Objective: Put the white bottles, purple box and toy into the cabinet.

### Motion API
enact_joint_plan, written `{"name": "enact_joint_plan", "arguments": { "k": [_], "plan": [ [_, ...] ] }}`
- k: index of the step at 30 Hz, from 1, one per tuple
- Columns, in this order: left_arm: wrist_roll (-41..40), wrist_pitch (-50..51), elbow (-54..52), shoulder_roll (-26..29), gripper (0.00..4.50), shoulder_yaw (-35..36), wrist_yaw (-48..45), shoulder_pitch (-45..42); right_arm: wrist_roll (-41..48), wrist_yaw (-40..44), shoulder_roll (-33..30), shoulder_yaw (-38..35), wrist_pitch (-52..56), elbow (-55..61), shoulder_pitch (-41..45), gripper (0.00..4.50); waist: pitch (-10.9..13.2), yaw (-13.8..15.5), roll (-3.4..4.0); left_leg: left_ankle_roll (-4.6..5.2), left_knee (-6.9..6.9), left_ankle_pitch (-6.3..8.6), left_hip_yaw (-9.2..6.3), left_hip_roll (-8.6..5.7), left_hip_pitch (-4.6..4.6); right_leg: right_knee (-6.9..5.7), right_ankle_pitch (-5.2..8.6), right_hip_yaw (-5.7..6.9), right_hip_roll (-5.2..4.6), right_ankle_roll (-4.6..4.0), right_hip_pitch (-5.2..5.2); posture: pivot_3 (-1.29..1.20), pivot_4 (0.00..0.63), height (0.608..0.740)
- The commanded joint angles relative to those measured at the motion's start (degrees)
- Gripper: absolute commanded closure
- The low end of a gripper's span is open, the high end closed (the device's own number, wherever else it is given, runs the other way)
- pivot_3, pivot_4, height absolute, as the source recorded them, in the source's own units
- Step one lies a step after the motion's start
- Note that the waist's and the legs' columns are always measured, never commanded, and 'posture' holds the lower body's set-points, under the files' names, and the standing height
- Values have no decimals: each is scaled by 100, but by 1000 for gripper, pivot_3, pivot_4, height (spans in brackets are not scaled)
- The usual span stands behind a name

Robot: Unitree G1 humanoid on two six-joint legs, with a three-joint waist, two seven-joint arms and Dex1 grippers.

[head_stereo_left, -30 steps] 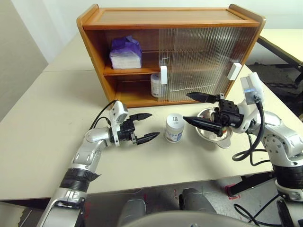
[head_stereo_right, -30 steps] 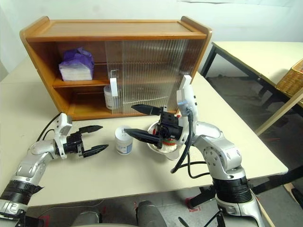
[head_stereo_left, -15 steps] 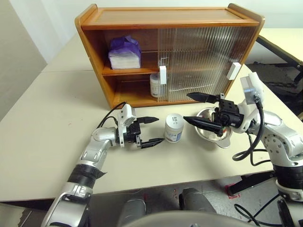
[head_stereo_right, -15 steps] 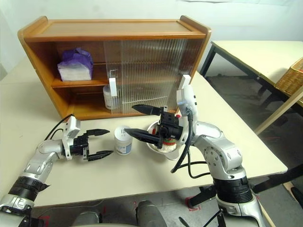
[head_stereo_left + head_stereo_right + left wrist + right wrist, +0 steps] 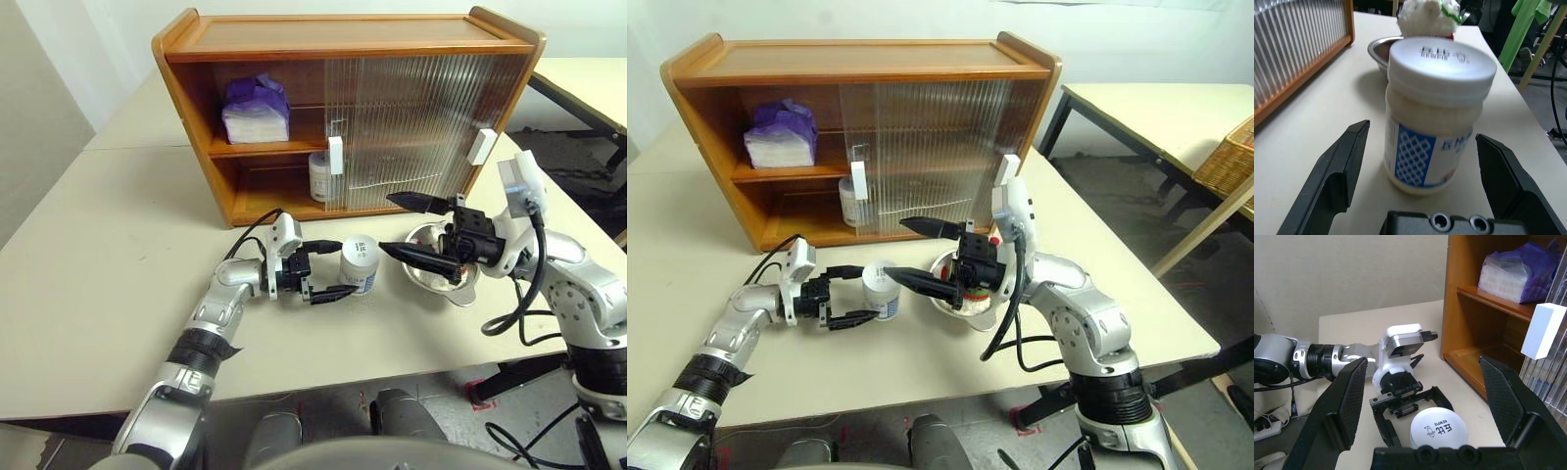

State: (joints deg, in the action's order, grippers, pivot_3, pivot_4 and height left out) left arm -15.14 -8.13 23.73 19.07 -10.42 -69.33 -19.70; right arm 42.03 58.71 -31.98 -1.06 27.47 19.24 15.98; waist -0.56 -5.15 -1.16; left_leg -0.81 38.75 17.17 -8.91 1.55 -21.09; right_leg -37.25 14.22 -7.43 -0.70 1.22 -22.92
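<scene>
While the left gripper (image 5: 331,267) lies low over the tabletop (image 5: 98,255), its jaws stand wide open on either side of a white bottle (image 5: 360,264), one finger toward the cabinet (image 5: 343,39) and one toward the near edge, neither touching the jar; the left wrist view shows clear gaps on both sides of it. That bottle stands upright on the tabletop in front of the cabinet, lid on, its blue-printed label facing the wrist camera. Just beside it, away from the left arm, sits a steel bowl (image 5: 431,277) holding the toy (image 5: 1428,17), whose white fluff and green-and-red trim show above the rim. The right gripper (image 5: 404,226) hangs above the bowl, level and pointing toward the left arm, its jaws spread fully apart and holding nothing; one finger lies over the bowl's near rim, the other higher, in front of the ribbed sliding door (image 5: 411,117). The cabinet's open side shows two shelves: the purple box (image 5: 257,110) rests on the upper one, and the second white bottle (image 5: 320,176) stands upright on the lower one, partly behind a white door handle (image 5: 336,155). A second handle (image 5: 481,147) sits at the door's far end.
</scene>
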Motion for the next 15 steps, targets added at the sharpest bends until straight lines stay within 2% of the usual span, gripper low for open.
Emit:
{"name": "enact_joint_plan", "arguments": {
  "k": [1, 7, 10, 13, 15],
  "plan": [
    [152, -103, 199, -54, 35, -89, -5, -107, 41, -38, -52, -61, 57, 90, -41, 0, 0, -12, 0, 0, 0, 0, 0, 0, 0, 0, 0, 0, 0, 0, 0, -220, 0, 740],
    [210, -169, 375, -131, 35, -68, -31, -157, 55, -72, -76, -74, 51, 115, -57, 0, 0, -37, 0, 1, 0, 0, 0, 0, 0, 0, 1, 0, 0, 1, 1, -225, 0, 740],
    [228, -215, 454, -172, 638, -44, -12, -177, 60, -80, -81, -79, 50, 123, -68, 0, 0, -46, 0, 1, 0, 0, 0, 0, 0, 0, 2, 0, 0, 3, 1, -227, 0, 740],
    [229, -230, 515, -213, 1434, -30, -12, -206, 60, -85, -83, -84, 47, 131, -78, 0, 0, -52, 0, 1, 0, 0, 0, 0, -3, 0, 5, 0, 0, 9, 1, -228, 0, 740],
    [234, -241, 539, -230, 1434, -28, -15, -219, 64, -95, -81, -87, 50, 139, -81, 0, 0, -52, 0, 1, 1, 0, 0, 0, -2, 0, 9, 0, 0, 15, 1, -229, 0, 740]
  ]
}}
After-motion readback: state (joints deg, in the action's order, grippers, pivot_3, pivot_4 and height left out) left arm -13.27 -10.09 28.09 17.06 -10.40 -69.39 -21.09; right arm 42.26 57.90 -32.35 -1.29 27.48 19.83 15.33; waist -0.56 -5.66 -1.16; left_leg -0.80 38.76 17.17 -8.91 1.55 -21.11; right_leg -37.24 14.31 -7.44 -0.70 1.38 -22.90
